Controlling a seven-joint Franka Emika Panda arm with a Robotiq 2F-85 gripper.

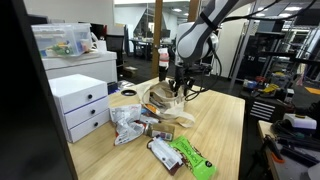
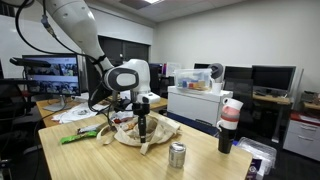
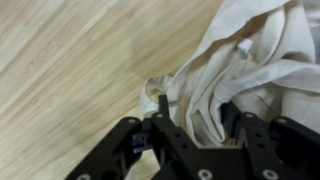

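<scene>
1. The gripper points straight down over the middle of the table, its tips at a crumpled cream cloth.
2. In the wrist view the gripper has its black fingers set partway apart, with folds of the cloth bunched between and around them. The picture is blurred, so I cannot tell whether the jaws pinch the fabric or only stand in it.
3. In an exterior view the gripper appears sunk into the cloth, which lies in a loose heap on the wood.
4. Bare tabletop shows to the left of the cloth in the wrist view.
5. Silver packets lie just beside the cloth, and a green packet lies nearer the table's front edge.
6. A white drawer unit stands at the table's side, apart from the cloth.
7. A can stands upright on the table near the cloth, and a cup stands farther off.
</scene>
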